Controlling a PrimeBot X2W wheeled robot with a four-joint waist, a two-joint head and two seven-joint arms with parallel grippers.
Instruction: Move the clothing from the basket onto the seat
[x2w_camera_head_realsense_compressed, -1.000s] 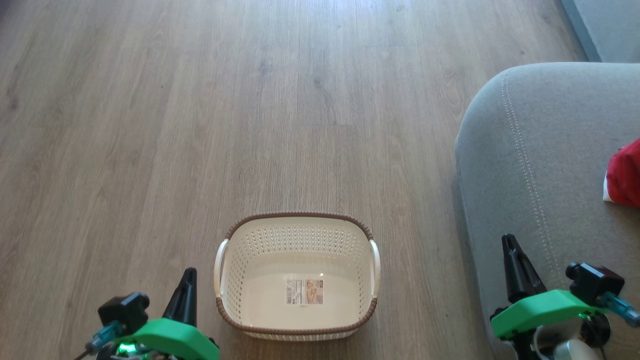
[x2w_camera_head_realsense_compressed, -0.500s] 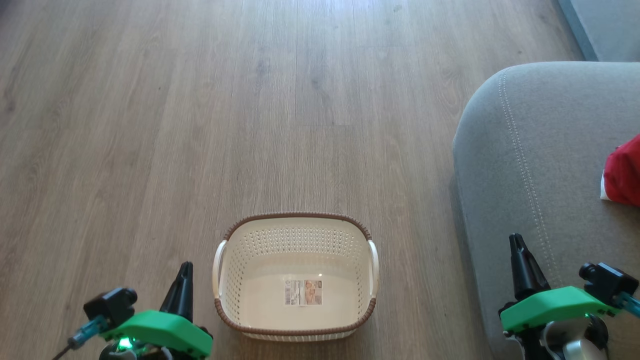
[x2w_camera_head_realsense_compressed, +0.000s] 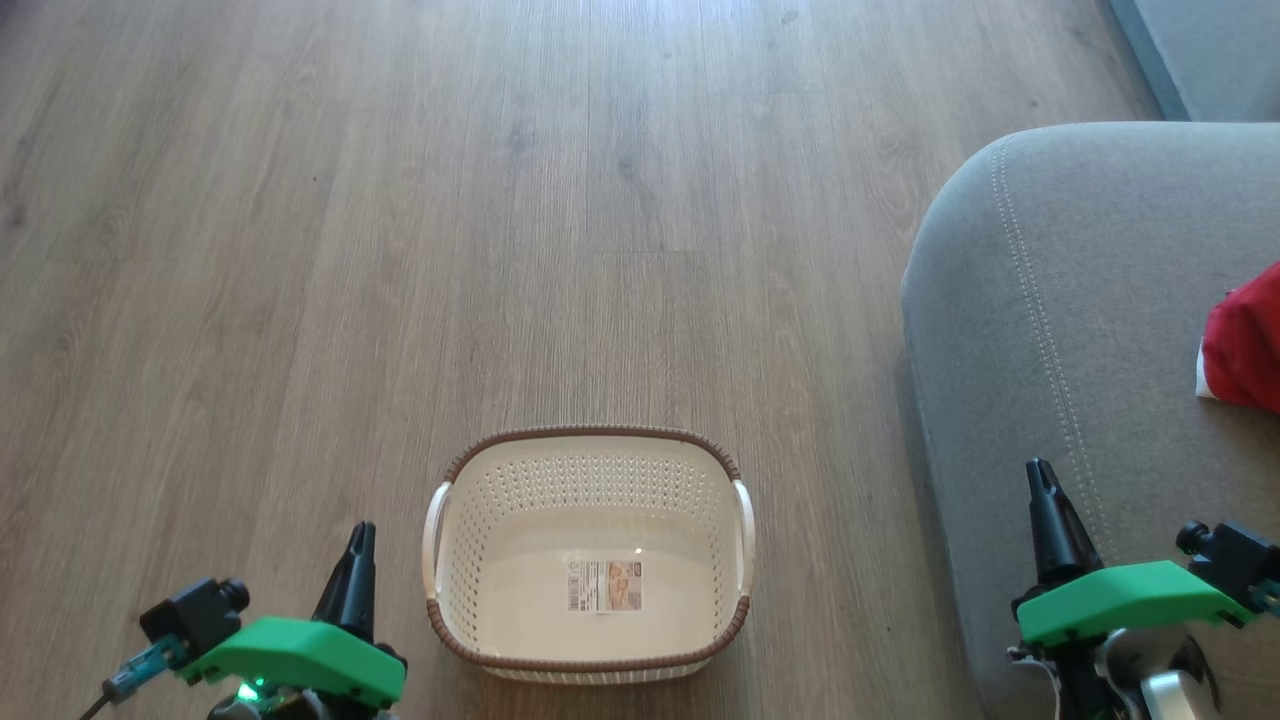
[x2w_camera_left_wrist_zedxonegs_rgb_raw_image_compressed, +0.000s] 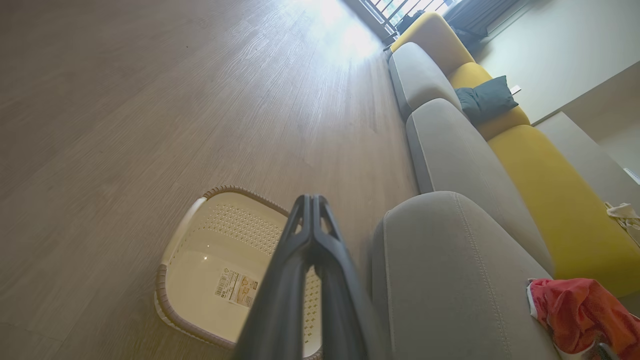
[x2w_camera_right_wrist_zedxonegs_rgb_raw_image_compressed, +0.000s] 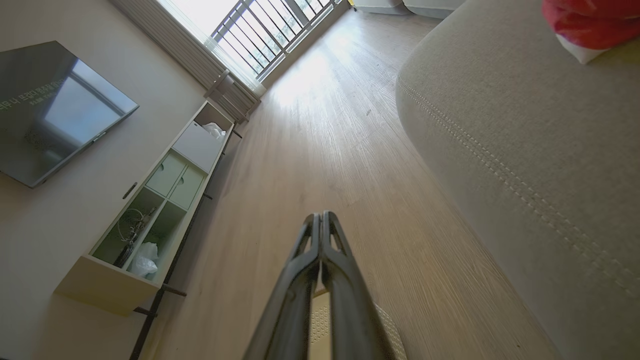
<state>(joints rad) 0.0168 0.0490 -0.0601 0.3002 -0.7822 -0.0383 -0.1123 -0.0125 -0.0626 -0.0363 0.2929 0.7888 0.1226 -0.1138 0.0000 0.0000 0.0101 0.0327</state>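
Cream plastic and perforated, the rounded laundry basket (x2w_camera_head_realsense_compressed: 590, 470) with its brown braided-look rim sits on the grey-brown wood-plank floor (x2w_camera_head_realsense_compressed: 400, 250). Its bare bottom shows a paper label (x2w_camera_head_realsense_compressed: 605, 585). To the robot's right, a little apart from the basket, is the large grey upholstered sofa seat (x2w_camera_head_realsense_compressed: 1080, 330) with a pale stitched seam running along its rounded edge.

The bright red clothing with a bit of white trim (x2w_camera_head_realsense_compressed: 1245, 350) lies bunched on that seat, well away from the basket and cut off by the right edge of the head view. From the left wrist it shows as a crumpled red heap on the grey cushion, in front of the yellow backrest (x2w_camera_left_wrist_zedxonegs_rgb_raw_image_compressed: 540, 175).

The left tool (x2w_camera_head_realsense_compressed: 360, 535) hangs above the floor just beside the basket's left handle, its two dark fingers pressed together with nothing between them. The right tool (x2w_camera_head_realsense_compressed: 1042, 475) hangs over the seat's front part near the seam, its fingers likewise closed tip to tip on nothing, well short of the red heap.
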